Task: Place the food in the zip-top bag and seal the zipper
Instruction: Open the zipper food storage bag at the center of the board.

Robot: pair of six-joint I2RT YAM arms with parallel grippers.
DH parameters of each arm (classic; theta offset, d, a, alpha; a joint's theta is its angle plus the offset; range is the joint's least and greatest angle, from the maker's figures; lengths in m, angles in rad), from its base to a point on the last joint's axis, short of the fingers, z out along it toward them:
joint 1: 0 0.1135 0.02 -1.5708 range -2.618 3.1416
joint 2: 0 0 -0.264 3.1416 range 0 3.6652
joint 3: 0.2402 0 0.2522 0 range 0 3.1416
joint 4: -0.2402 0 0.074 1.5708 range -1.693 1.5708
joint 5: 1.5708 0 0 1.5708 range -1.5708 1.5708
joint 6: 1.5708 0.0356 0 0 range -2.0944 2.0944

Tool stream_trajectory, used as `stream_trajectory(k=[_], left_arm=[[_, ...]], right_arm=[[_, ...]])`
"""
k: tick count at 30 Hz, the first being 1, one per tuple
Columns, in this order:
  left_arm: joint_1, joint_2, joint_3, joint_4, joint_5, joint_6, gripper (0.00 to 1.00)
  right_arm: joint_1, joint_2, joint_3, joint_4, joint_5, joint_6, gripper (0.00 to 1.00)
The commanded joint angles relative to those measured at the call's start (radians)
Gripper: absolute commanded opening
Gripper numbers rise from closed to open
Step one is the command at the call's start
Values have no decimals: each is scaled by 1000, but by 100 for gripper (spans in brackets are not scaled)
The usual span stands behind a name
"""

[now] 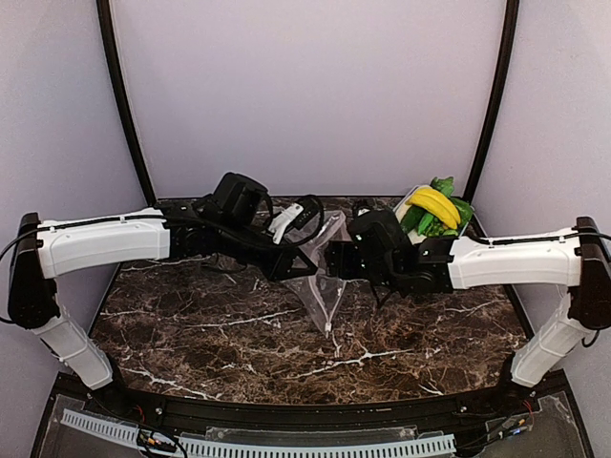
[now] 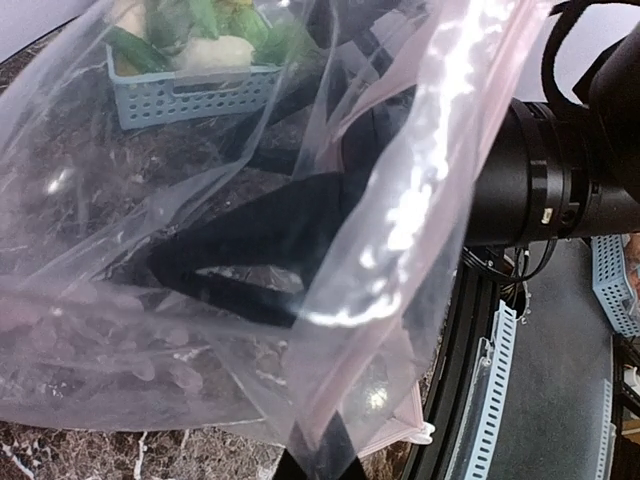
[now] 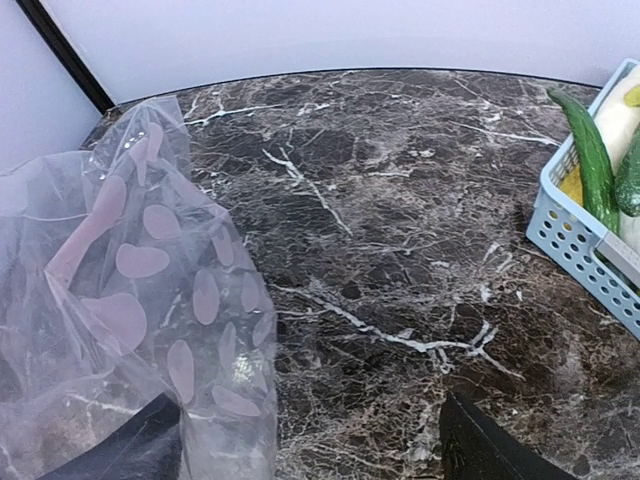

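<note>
Lilac walls (image 1: 305,95), dark marble table (image 1: 239,334)

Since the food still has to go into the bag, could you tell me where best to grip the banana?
Probably across the middle of the banana, coming down from above with the open right gripper: it lies uppermost in the basket, uncovered, and the basket's walls would block a sideways approach.
</note>
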Motion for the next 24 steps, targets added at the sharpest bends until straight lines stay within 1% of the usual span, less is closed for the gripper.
stream_trajectory(k=[1,5,8,17,20,24], left_arm=[[2,-65,2,-37,-56,46,1],[2,-87,10,-59,-113,66,1],[2,-97,20,-88,-183,76,1],[2,-123,23,-105,-250,96,1],[2,-109,29,-113,-246,90,1],[2,-65,53,-143,-243,79,1]], right_arm=[[-35,15,18,-64,82,31,85],[-80,-9,-9,-120,99,65,85],[-110,-33,-37,-144,100,87,85],[-144,-60,-74,-179,66,101,85],[-145,-54,-56,-135,-15,0,86],[-136,-65,-47,-66,-180,-161,86]])
